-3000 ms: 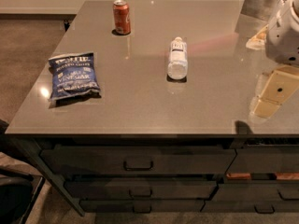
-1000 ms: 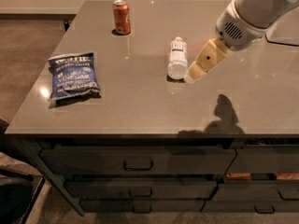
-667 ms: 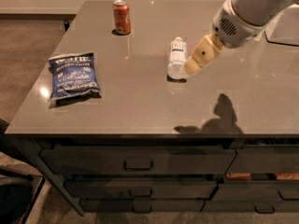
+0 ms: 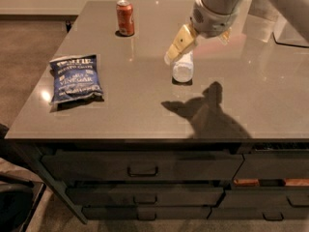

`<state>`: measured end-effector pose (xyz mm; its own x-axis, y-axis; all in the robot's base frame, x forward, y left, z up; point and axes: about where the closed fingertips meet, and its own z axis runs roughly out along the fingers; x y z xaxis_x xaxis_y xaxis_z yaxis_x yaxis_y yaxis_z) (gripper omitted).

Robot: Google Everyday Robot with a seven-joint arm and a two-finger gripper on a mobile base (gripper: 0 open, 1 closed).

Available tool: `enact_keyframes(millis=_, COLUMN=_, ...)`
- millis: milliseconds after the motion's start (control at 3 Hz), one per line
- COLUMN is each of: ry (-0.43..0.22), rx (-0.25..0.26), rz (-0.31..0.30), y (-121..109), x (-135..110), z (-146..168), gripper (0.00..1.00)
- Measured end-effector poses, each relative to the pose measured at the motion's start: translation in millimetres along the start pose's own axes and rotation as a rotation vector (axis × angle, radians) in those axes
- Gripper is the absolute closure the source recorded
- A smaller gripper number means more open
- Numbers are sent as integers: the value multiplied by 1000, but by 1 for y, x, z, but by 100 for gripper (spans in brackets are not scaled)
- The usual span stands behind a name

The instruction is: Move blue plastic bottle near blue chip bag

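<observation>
The blue plastic bottle (image 4: 183,68), small and whitish, lies on its side near the middle of the grey table (image 4: 145,115). My gripper (image 4: 200,40) hovers right over the bottle's far end and hides it. One cream finger (image 4: 179,43) reaches down at the bottle's left side, and the tip of the other shows to the right. The gripper looks open and holds nothing. The blue chip bag (image 4: 76,78), dark blue with "VINEGAR" in white, lies flat near the table's left edge, well left of the bottle.
An orange soda can (image 4: 125,17) stands upright at the back, left of the gripper. A pale object (image 4: 289,28) sits at the far right edge. Drawers (image 4: 143,167) run below the table's front edge. The arm's shadow falls in front of the bottle.
My gripper has swung in from the right and moved left and back, from beside the bottle to over its far end. The bottle, bag and can have not moved.
</observation>
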<state>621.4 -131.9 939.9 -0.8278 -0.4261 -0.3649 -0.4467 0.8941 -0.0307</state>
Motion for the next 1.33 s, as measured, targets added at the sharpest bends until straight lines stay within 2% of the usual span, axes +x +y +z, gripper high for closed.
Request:
enact_keyframes(millis=667, ry=97, rx=-1, rz=88, y=-1, x=-44, z=52, gripper=0)
enact_keyframes(millis=1333, ry=135, rx=18, rz=160, y=-14, x=-47, z=82, gripper=0)
